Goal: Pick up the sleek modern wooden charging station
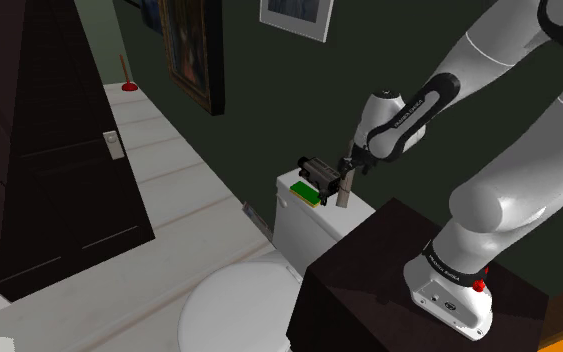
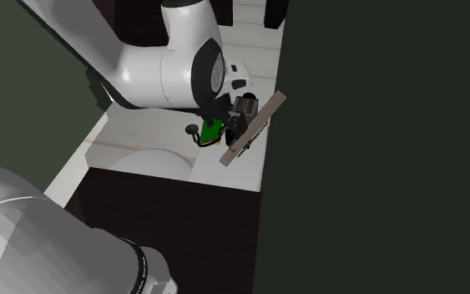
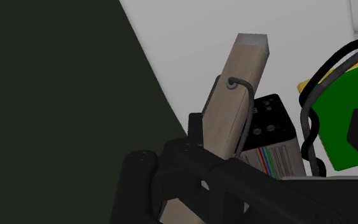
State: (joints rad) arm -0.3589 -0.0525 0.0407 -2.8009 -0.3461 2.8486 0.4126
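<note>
1. Shoulder view. Finds the jaws above the tank [image 1: 309,215], pinched narrow on the station [image 1: 344,193], a pale wooden slab. Hangs near upright there, lower end close over the tank's lid; cannot tell whether touching. Has a green block [image 1: 307,195] just beside it on the tank.
2. Second exterior view. Shows the station [image 2: 254,129] slanted over the tank's [image 2: 133,134] wall-side edge, clamped about mid-length by the jaws. Places the green block [image 2: 212,129] and a looped black cable [image 2: 195,135] on the tank, just beside the slab.
3. Wrist view. Looks along the station [image 3: 238,95] running out from between the jaws. Picks out a grey cable [image 3: 247,108] hooked into its face, a black gadget [image 3: 269,137] with coloured stripes just behind it, and the green block [image 3: 343,121] farther off. Reads as grasp made and lift in hand. Calls next for a straight rise off the tank with the grip kept firm, minding the cable, which may drag the green block along.
</note>
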